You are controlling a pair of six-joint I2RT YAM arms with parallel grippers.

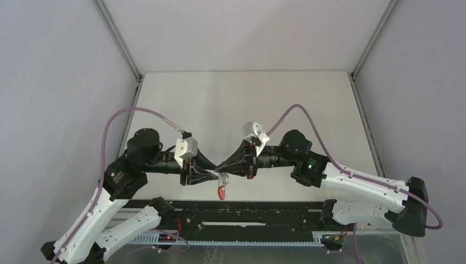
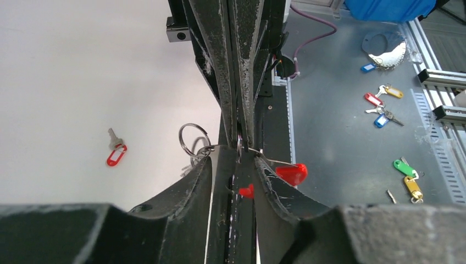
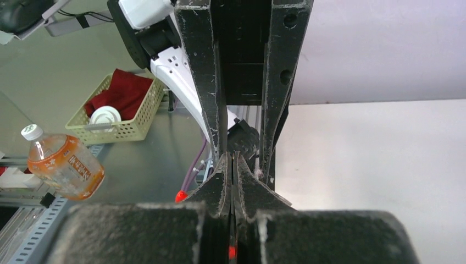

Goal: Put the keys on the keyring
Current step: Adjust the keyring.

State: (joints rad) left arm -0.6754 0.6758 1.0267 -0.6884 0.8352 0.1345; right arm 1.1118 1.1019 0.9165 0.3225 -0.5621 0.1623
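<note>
Low at the frame's centre, the red strap (image 1: 221, 191) and keyring (image 2: 193, 140) dangle where the narrowly parted left gripper (image 1: 215, 175) meets the tightly closed right gripper (image 3: 233, 160), and a red-tagged key (image 2: 115, 151) lies on the desk (image 1: 231, 104) at mid-left.

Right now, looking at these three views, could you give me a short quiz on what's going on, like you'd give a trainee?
1. True or false: the right gripper has its fingers spread wide apart.
2. The tag dangling below where the two arms meet is: A green, B red, C yellow?
3. Fill in: a lone ___ with a red fob lies on the white table.
Key: 1 false, they are pressed together; 2 B; 3 key.
</note>
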